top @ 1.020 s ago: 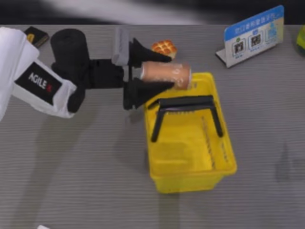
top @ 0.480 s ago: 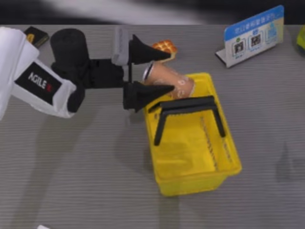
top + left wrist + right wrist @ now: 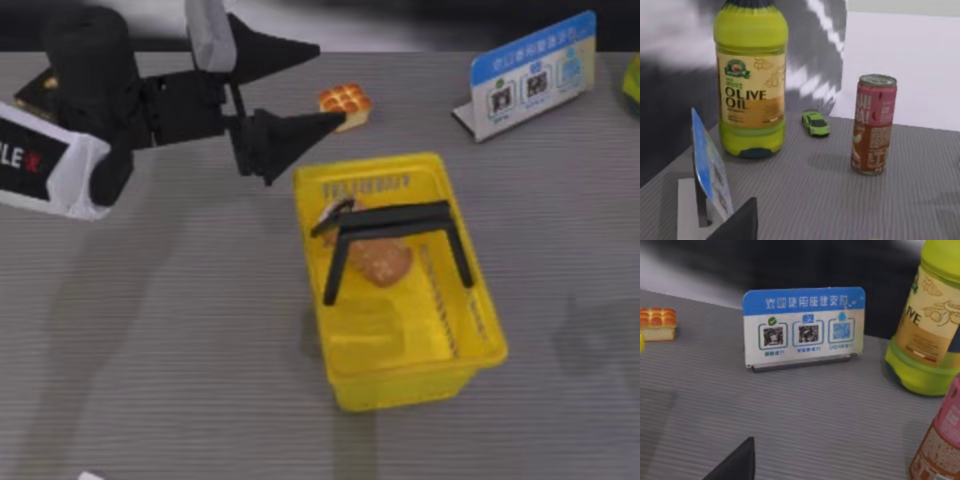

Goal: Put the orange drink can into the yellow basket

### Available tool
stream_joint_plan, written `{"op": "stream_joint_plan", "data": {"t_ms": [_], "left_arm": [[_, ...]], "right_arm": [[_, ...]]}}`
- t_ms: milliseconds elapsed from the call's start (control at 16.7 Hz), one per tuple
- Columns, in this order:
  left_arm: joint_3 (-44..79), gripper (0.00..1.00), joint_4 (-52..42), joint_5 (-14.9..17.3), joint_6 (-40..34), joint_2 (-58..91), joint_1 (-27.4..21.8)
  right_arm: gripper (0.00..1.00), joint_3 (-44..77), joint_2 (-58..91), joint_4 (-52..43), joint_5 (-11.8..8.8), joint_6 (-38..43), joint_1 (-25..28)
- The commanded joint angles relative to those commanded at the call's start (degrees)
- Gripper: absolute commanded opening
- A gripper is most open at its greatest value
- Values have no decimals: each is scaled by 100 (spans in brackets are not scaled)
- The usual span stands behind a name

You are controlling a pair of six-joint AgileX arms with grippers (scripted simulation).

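The left gripper (image 3: pixel 290 85) is seen toward ten o'clock on the desk (image 3: pixel 150 350), its jaws spread open and empty. The orange drink can (image 3: pixel 378 260) is found lying on its side inside the yellow basket (image 3: pixel 400 375), under the black handle (image 3: pixel 395 222). A bread bun (image 3: pixel 345 101) is placed at twelve o'clock. The right gripper is not seen from above.

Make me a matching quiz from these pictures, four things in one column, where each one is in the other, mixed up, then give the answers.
1. orange drink can
2. small orange-brown bread bun
3. blue and white sign stand
4. left hand

A. top view's upper right of table
B. open, above and left of the basket
C. lying inside the yellow plastic basket
D. on the table behind the basket

Pairs: 1-C, 2-D, 3-A, 4-B
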Motion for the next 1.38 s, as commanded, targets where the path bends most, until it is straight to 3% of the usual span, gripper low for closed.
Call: {"op": "stream_joint_plan", "data": {"t_ms": [240,960,1200,1380], "left_arm": [[-965,100,-954,-1123,-216,-1995,336],[-4866,100,-4325,-4955,-255,-9504,1323],[-5872,100,-5080,-5873,-84,-11199,1498],[-6304,100,-5388,-6268,12,-11829,1563]], "right_arm": [[100,1845,1991,-1318,1,-939,607],[100,8252,9084,-5787,-4,-4075,2624],[100,9732,10553,-6679,26,-4763,3062],[100,10299,11064,-7006,46,-5037,3238]]}}
